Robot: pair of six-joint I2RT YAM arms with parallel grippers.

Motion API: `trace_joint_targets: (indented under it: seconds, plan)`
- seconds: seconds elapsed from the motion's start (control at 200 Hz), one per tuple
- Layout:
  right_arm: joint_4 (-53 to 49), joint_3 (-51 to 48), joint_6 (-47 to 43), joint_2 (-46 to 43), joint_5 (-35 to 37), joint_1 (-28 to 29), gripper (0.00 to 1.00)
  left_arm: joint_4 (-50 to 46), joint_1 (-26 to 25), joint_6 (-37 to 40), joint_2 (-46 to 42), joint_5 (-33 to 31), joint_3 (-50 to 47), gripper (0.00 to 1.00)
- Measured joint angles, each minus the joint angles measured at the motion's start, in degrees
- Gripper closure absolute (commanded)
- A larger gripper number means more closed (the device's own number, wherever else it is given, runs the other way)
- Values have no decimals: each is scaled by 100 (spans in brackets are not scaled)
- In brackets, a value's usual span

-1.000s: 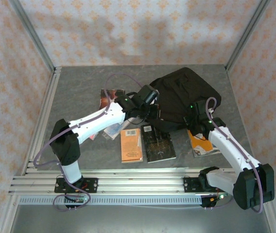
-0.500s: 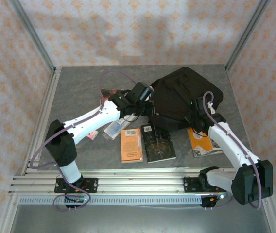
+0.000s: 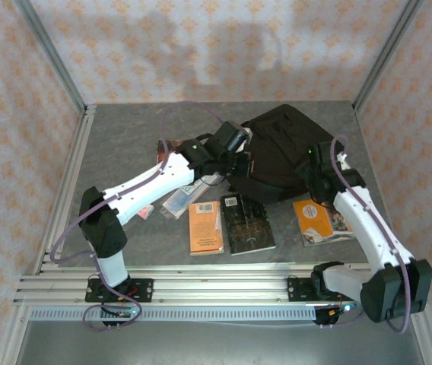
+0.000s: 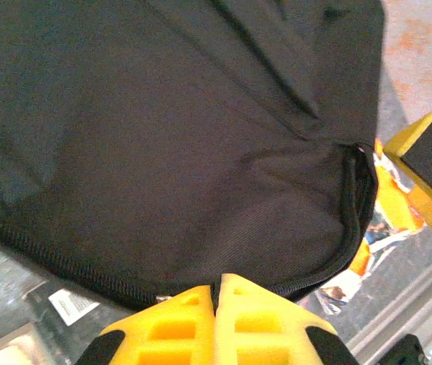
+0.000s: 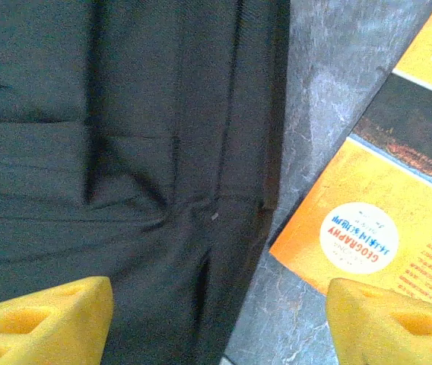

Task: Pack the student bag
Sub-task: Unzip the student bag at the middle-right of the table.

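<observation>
The student bag (image 3: 284, 148), black and soft, lies at the back right of the table. My left gripper (image 3: 239, 162) is at its near left edge. In the left wrist view the fingertips (image 4: 193, 304) are pressed together on the bag's zippered rim (image 4: 307, 285), with a thin dark strip between them. My right gripper (image 3: 319, 181) hovers at the bag's near right side. Its fingers (image 5: 41, 319) stand wide apart over the bag's cloth (image 5: 125, 152) and bare table, holding nothing.
An orange geography book (image 5: 368, 228) lies just in front of the bag's near right part, also seen from above (image 3: 321, 220). An orange book (image 3: 206, 226) and a black book (image 3: 248, 223) lie near the front. More books (image 3: 179, 199) sit under the left arm. Metal rails (image 3: 201, 285) edge the front.
My right gripper has opened and drawn slightly back from the bag. The left gripper has stayed shut and shifted a little farther back, and the bag's near left edge has moved with it.
</observation>
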Motion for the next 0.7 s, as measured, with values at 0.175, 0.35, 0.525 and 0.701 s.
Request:
trace_joint_targets:
  seconds: [0.175,0.35,0.525,0.701]
  plan:
    - [-520,494,356,-612,-13,0,27,-164,-341,61,179,111,542,100]
    - [-1097,533,704,-1029,-22,0,27,-160,-699,-85,284,262,581,100]
    - [-1451,455,1137,-1187,-354,-13,25,-7,-1139,-317,459,398,511,100]
    - [-1338,-365,1657,-1600,-896,-15,21,323,-1270,-529,466,472,37,100]
